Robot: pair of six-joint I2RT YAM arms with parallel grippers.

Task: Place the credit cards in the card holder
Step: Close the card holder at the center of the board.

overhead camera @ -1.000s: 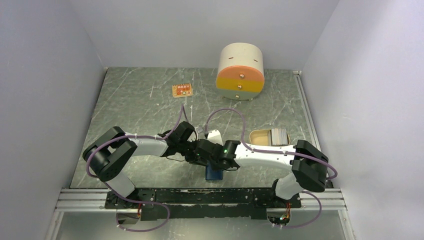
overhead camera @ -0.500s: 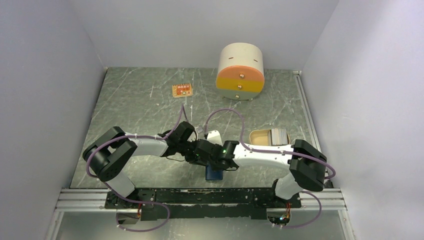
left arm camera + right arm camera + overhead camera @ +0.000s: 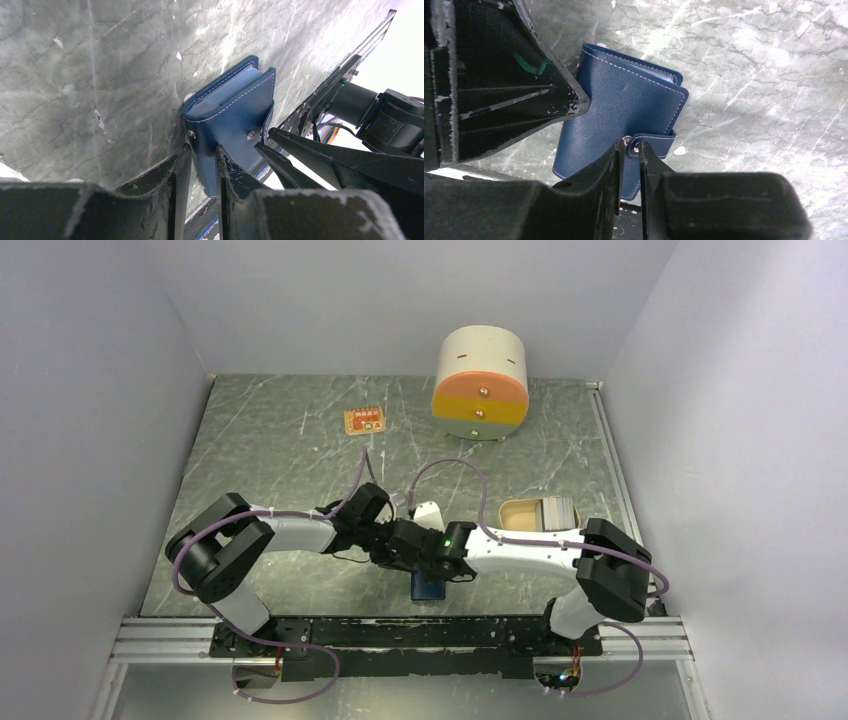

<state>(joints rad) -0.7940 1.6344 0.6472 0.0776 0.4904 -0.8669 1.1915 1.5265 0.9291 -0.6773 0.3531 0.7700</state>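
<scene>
The card holder (image 3: 428, 587) is a folded navy case near the table's front edge, largely under both wrists. In the left wrist view it (image 3: 231, 107) stands on edge with light-blue inner leaves showing. My left gripper (image 3: 204, 150) is shut on its cover edge. In the right wrist view my right gripper (image 3: 630, 147) is nearly closed on the holder's (image 3: 619, 107) snap strap (image 3: 655, 142). A beige-tan rounded shape, an open tray, lies behind the right arm, with a grey striped pile, the credit cards as far as I can tell, in it.
A cream-and-orange round drawer unit (image 3: 481, 373) stands at the back. A small orange tag (image 3: 364, 421) lies at back left of centre. A white part of the right gripper shows just behind the wrists. Grey walls close in the table.
The right arm has crept slightly to the left. The left gripper keeps its hold on the holder, which has not visibly moved.
</scene>
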